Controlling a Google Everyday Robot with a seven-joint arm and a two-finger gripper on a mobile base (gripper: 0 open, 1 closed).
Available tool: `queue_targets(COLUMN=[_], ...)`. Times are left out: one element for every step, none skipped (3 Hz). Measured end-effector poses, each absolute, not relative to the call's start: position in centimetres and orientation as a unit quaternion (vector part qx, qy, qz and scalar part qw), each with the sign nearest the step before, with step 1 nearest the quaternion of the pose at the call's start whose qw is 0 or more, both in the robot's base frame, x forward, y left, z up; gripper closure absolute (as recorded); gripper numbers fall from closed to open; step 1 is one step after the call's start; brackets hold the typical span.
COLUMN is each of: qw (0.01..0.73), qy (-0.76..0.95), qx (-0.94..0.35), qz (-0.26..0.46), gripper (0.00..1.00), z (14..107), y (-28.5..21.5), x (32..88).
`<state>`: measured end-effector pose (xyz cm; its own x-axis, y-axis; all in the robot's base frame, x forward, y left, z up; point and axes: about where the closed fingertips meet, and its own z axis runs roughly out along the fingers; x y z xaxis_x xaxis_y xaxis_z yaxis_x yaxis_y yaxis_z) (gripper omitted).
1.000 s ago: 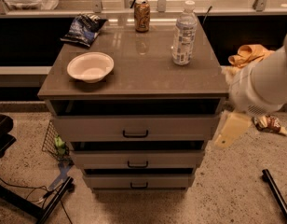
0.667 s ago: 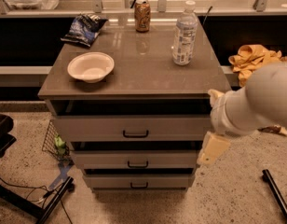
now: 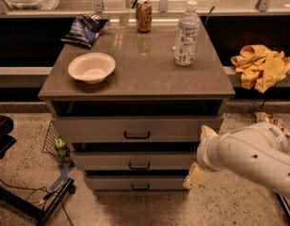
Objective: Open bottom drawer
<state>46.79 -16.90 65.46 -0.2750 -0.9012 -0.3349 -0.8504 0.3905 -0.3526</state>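
The bottom drawer (image 3: 135, 182) is the lowest and shallowest of three grey-beige fronts, with a small black bar handle (image 3: 140, 187). It sits closed, flush under the middle drawer (image 3: 135, 161). My gripper (image 3: 196, 172), at the end of a white arm (image 3: 251, 154) that reaches in from the right, hangs in front of the cabinet's lower right corner. It is level with the middle and bottom drawers, to the right of the bottom handle and apart from it.
The top drawer (image 3: 135, 128) is the tallest. On the cabinet top (image 3: 135, 74) stand a white bowl (image 3: 91, 67), a chip bag (image 3: 84, 28), a can (image 3: 144, 15) and a water bottle (image 3: 186, 34). A yellow cloth (image 3: 261, 65) lies right; cables and a black base (image 3: 22, 197) lie left.
My arm has swung left and down, bringing the gripper from beside the top drawer's right end to the cabinet's lower right corner. The drawers have not moved.
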Motion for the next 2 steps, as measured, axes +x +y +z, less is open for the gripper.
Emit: queue_targets(qw=[0.283, 0.347], qy=[0.816, 0.82], qx=[-0.503, -0.455], qz=[-0.032, -0.008], gripper=[0.0, 0.0], z=[60.1, 57.3], y=[-17.5, -17.7], x=[48.2, 51.2])
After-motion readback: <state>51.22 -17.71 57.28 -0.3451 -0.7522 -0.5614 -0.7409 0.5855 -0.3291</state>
